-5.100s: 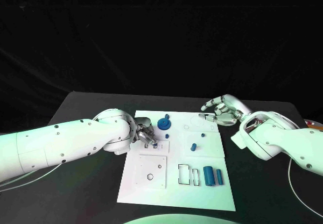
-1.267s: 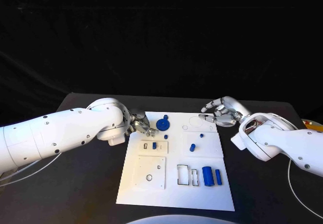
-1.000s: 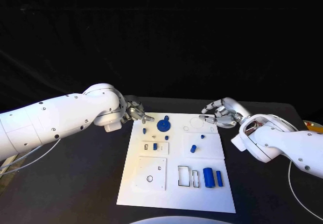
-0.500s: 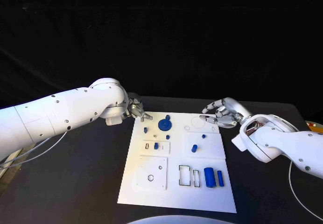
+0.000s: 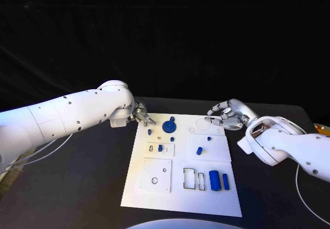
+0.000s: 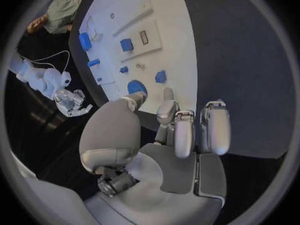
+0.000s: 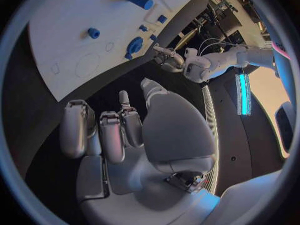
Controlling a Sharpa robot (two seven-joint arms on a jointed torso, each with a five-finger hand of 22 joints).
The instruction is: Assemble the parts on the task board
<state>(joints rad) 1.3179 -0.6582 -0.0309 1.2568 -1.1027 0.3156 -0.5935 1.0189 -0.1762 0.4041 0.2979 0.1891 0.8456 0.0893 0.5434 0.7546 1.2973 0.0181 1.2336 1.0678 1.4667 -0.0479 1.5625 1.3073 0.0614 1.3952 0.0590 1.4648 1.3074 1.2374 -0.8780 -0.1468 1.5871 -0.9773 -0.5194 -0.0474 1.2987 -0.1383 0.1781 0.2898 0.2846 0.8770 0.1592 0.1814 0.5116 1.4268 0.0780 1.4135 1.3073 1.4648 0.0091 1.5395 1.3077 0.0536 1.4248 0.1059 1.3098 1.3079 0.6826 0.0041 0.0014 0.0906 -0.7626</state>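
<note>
The white task board [image 5: 180,193] lies in the middle of the table. On it are a blue round disc [image 5: 168,127], a small blue piece [image 5: 149,131], a blue part standing in a small square plate [image 5: 160,148], a short blue piece [image 5: 199,150] and two blue cylinders [image 5: 214,180]. My left hand [image 5: 142,116] hovers by the board's far left corner, fingers loosely bent, holding nothing. My right hand [image 5: 225,115] hangs at the far right corner, fingers apart and empty. The left wrist view shows the board [image 6: 169,25] and disc [image 6: 136,87] beyond that hand [image 6: 181,135].
A larger square plate [image 5: 155,174] with a hole and two rectangular slots [image 5: 193,179] lie on the board's near half. Dark table surface surrounds the board on both sides. The right wrist view shows the board [image 7: 69,35], its own hand [image 7: 112,130] and my left hand [image 7: 167,55].
My left hand has moved away from the small square plate and drawn back to the board's far left corner, leaving a blue part in the plate. The right hand has stayed put.
</note>
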